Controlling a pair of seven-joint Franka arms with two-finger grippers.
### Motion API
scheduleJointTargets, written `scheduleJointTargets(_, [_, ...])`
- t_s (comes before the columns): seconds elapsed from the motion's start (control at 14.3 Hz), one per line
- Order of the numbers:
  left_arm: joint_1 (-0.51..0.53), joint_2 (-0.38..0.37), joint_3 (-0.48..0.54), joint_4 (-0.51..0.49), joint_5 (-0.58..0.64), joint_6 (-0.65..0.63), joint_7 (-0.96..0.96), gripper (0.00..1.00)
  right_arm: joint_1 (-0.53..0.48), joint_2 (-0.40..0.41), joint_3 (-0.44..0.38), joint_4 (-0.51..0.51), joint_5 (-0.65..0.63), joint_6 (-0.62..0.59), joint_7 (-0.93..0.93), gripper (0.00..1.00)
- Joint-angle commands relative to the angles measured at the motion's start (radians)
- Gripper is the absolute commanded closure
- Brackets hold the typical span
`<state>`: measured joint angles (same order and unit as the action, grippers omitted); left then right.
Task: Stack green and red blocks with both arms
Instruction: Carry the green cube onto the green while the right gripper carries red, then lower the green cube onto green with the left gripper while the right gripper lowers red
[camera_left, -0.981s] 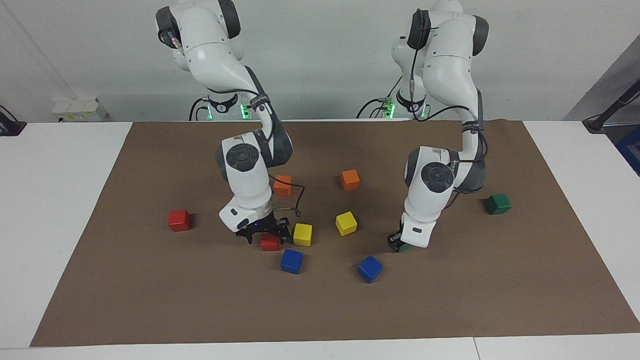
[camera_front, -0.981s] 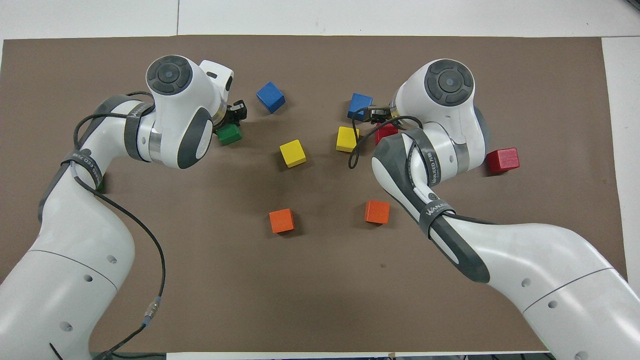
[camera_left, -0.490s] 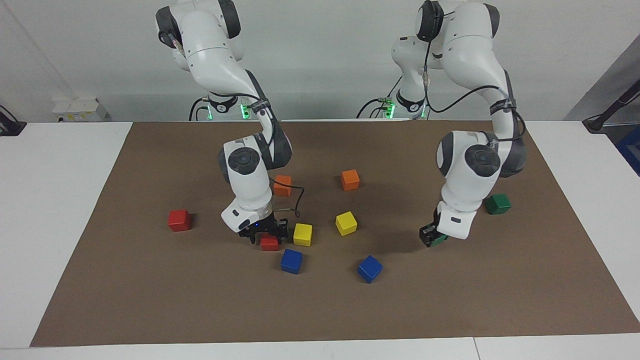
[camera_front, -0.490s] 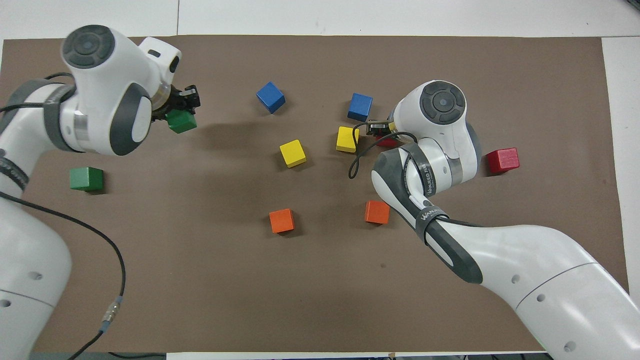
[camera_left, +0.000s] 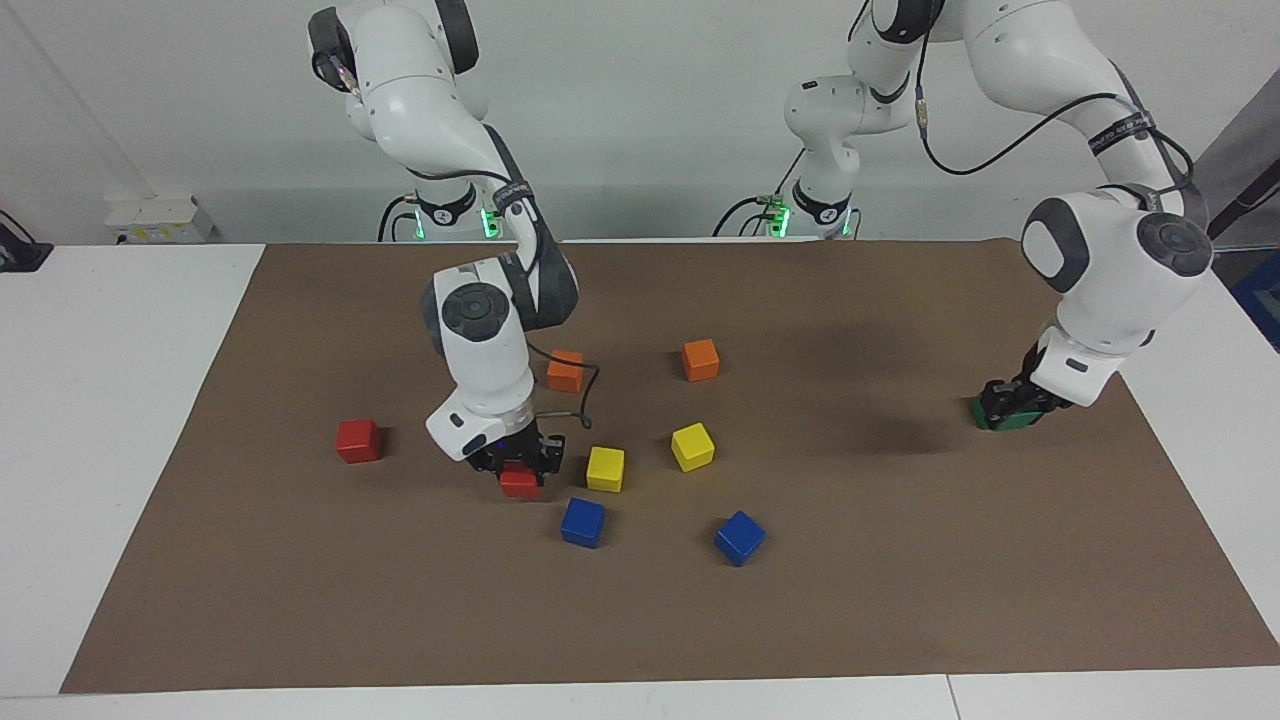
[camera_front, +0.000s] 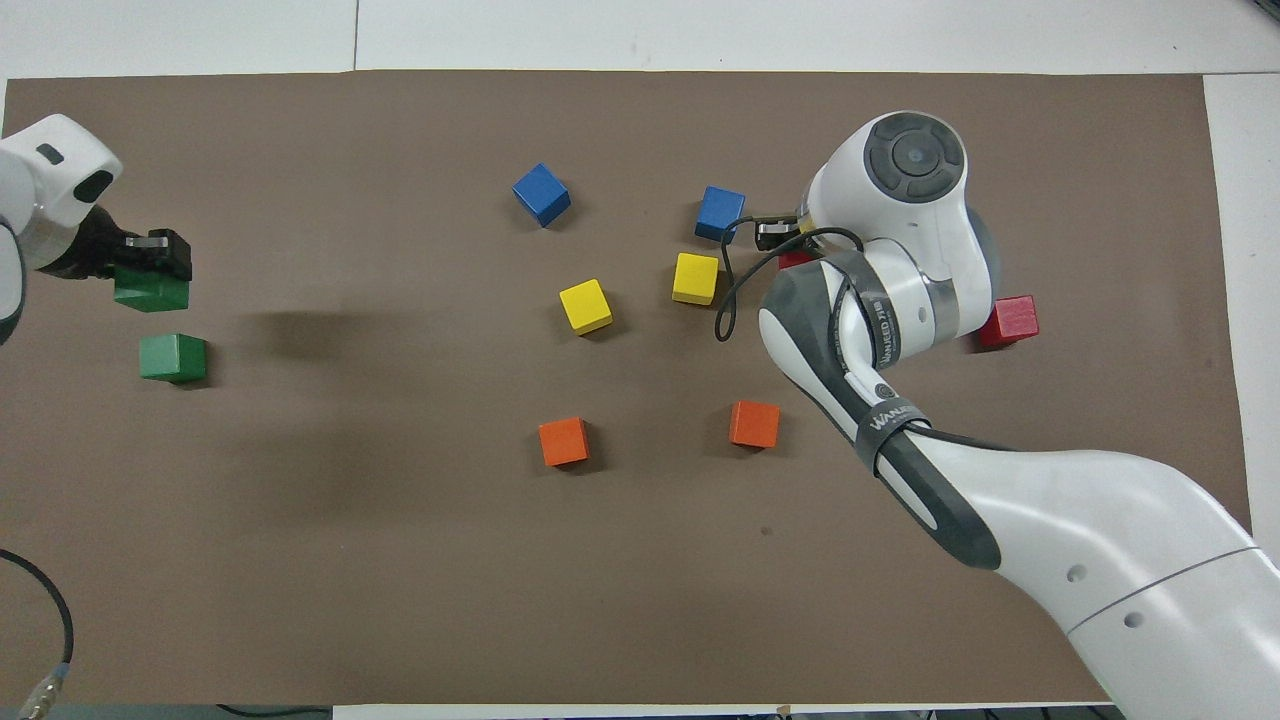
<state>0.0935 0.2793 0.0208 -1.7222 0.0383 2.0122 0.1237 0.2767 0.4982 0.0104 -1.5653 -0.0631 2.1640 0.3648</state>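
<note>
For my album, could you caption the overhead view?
Left gripper carries a green block above the second green block; right gripper grips a red block.

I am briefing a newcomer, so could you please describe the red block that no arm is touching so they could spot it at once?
Start at the brown mat and go toward the right arm's end. There a red block sits alone on the mat, apart from the cluster of yellow and blue cubes. The other red block is between the right gripper's fingers; this one stands free.
</note>
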Motion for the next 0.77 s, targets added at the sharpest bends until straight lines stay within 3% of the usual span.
scheduleJointTargets(0.0, [0.058,-0.061,-0.013,-0.118,0.012,0.075,0.112,1.00,-0.074,-0.081,0.010,0.002,-0.009,-0.070,-0.142,1.00])
scheduleJointTargets(0.35, [0.107,-0.166,-0.018,-0.356,0.003,0.318,0.183,1.00,-0.211,-0.243,0.010,-0.194,0.000,-0.090,-0.311,1.00])
scheduleJointTargets(0.7, [0.111,-0.187,-0.016,-0.401,-0.032,0.377,0.186,1.00,-0.303,-0.322,0.011,-0.364,0.003,-0.018,-0.380,1.00])
